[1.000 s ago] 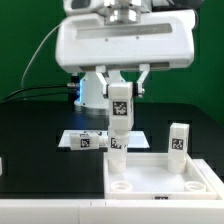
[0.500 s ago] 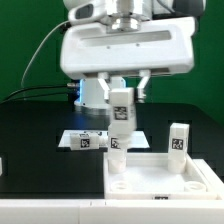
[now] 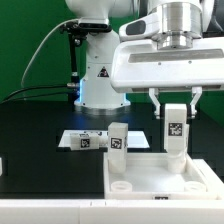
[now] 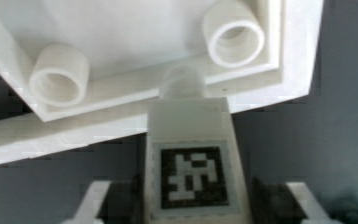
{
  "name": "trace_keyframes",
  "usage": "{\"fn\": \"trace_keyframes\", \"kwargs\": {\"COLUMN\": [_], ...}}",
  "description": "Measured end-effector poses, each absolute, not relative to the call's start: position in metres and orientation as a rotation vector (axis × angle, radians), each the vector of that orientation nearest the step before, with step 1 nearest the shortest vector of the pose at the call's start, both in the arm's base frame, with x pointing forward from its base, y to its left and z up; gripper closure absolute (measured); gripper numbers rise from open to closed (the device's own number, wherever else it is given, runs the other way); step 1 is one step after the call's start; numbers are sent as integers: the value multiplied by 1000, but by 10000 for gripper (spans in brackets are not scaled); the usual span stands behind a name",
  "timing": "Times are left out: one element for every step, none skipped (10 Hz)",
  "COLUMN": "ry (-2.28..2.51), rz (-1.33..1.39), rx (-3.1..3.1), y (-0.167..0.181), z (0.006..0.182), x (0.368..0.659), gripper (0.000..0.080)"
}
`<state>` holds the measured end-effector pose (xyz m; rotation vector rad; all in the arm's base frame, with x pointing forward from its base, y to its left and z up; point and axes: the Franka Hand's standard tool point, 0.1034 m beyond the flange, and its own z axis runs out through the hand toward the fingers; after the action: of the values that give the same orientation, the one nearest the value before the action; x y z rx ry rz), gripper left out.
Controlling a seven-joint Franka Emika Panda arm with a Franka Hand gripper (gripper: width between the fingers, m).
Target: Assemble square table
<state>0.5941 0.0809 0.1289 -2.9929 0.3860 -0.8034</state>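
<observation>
In front of the far corner of the table top (image 3: 160, 180) on the exterior view's right, the gripper (image 3: 176, 112) clamps an upright leg (image 3: 175, 135) hanging at its six o'clock, while a second leg (image 3: 117, 140) stands at nine o'clock.

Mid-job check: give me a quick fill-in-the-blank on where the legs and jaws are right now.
1. The jaws hold one leg in front of the tabletop's far corner on the exterior view's ___.
2. The other leg stands ___ at the opposite far corner.
3. Each leg carries a black-and-white ___.
Missing words: right; upright; tag.
</observation>
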Motion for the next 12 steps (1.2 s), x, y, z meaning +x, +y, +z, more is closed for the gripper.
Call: {"fn": "trace_keyframes", "kwargs": {"ry": [384,377,331,297,290,284,281,278,273,262,253,249], "rz": [-801,-802,-827,-827,-831,-844,-836,-835,-835,-834,-854,-859], "rx": [-2995,-2997,-3004,-3015,-3017,-3019,-3027,-3030,-3031,-3034,-3031,-3029], "y": [81,83,94,103,104,105,104,105,107,110,112,114], "z": [128,126,121,113,111,107,102,100,98,95,95,94], "x": [594,594,596,598,602,601,600,601,602,603,604,605], "gripper": [517,517,517,517,517,517,517,517,517,517,517,517]}}
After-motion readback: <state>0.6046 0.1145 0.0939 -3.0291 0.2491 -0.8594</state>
